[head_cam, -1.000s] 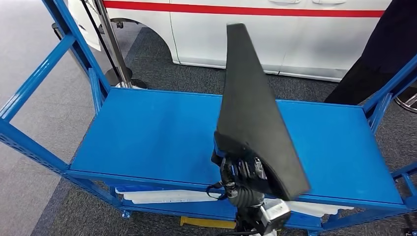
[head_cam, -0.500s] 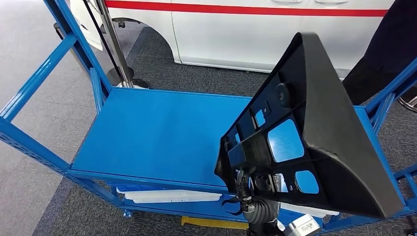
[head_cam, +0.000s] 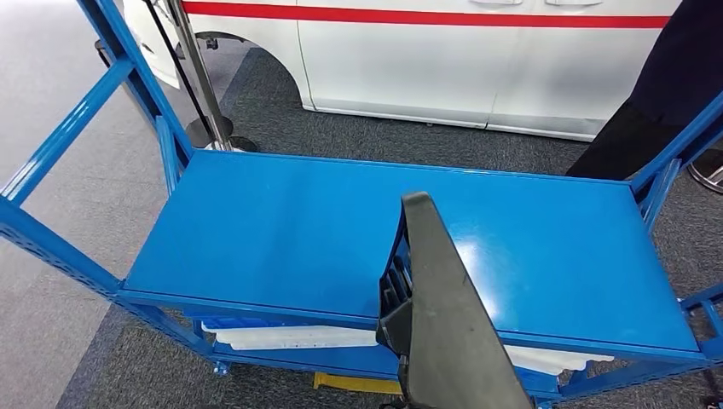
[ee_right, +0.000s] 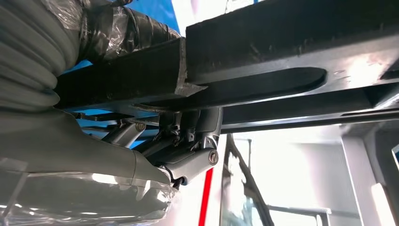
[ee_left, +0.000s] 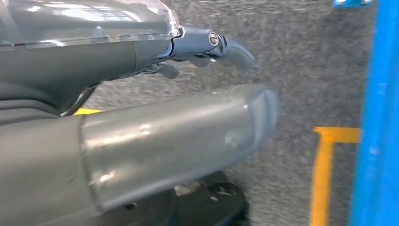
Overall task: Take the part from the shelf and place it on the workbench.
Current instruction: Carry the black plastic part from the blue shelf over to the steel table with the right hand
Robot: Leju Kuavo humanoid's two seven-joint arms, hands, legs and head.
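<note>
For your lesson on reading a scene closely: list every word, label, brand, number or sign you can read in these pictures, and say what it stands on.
None: no readable text stands on anything here.
White vehicle: a plain red stripe, no lettering.
Black part: no label shows.
Blue workbench: unmarked.
Floor by the left hand: yellow lines, no words.
Right hand under the part: no print shows.

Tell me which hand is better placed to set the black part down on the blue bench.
Right. The right hand already grips the black part above the blue bench; the left hand hangs by the floor, holding nothing.
</note>
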